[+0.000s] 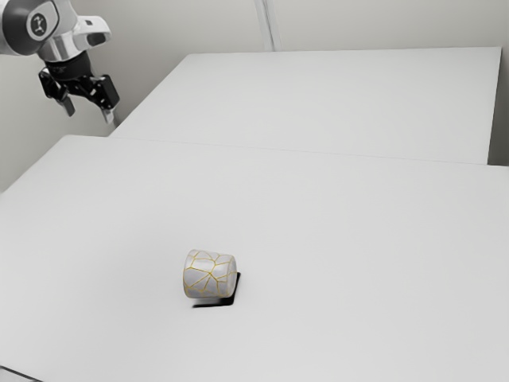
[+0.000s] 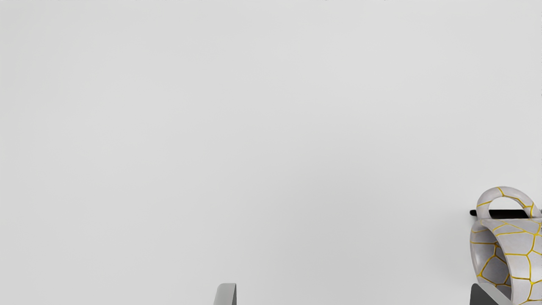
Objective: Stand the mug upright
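Observation:
High above the table's far left corner in the exterior view, my gripper (image 1: 87,115) hangs well apart from the mug, its two fingers spread. The white mug (image 1: 210,274) with gold crack lines lies on its side on the table, a dark shadow beside it. In the wrist view my gripper (image 2: 352,294) is open with nothing between its fingers. There the mug (image 2: 523,254) is partly cut off at the edge, its mouth and looped handle visible, and one fingertip overlaps it in the picture.
The white table (image 1: 334,231) spreads under the mug. Beyond it is another flat white surface (image 1: 318,99), with pale walls behind. A thin dark line crosses the exterior view's lower left corner.

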Available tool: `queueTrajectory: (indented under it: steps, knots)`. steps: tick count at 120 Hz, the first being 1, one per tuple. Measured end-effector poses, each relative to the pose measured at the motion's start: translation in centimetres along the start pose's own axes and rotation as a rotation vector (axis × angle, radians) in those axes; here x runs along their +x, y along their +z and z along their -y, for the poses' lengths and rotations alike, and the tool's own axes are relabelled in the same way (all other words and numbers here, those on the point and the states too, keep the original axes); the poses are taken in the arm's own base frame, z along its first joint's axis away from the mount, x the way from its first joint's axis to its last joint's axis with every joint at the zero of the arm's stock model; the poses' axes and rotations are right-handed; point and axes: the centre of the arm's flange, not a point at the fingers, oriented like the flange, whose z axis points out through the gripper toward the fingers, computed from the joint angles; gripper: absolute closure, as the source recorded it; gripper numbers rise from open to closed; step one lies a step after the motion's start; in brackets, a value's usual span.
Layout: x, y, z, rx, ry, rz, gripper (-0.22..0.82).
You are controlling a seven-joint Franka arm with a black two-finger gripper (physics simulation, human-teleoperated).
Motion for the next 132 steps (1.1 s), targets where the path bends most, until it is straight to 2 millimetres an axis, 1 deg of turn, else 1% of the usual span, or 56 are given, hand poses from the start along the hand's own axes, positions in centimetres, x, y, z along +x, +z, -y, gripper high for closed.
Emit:
queueTrajectory:
  steps: [16, 32, 38, 44, 52, 64, 70, 83, 92, 100, 105, 113, 122, 132]
  knots:
    - [0.1, 0.1, -0.1, -0.003, -0.013, -0.002, 0.00]
    - [0.0, -0.1, 0.2, -0.007, -0.031, -0.008, 0.00]
    - [0.0, 0.5, -0.1, -0.026, -0.035, 0.000, 0.00]
    - [0.0, 1.5, 0.0, -0.077, -0.052, 0.016, 0.00]
    - [-0.4, 3.5, 0.7, -0.176, -0.100, 0.052, 0.00]
    - [-1.0, 7.9, 1.5, -0.337, -0.206, 0.136, 0.00]
    - [-1.3, 10.6, 1.4, -0.408, -0.254, 0.191, 0.00]
    - [-1.7, 15.6, 0.8, -0.527, -0.344, 0.296, 0.00]
    - [-1.6, 19.6, 0.2, -0.598, -0.405, 0.379, 0.00]
    - [-2.1, 22.6, -0.7, -0.655, -0.450, 0.449, 0.00]
    - [-2.4, 24.5, -1.6, -0.685, -0.471, 0.496, 0.00]
    - [-3.0, 26.8, -3.5, -0.721, -0.490, 0.563, 0.00]
    - [-4.3, 28.9, -5.1, -0.754, -0.514, 0.633, 0.00]
    - [-5.4, 30.2, -6.3, -0.776, -0.533, 0.686, 0.00]
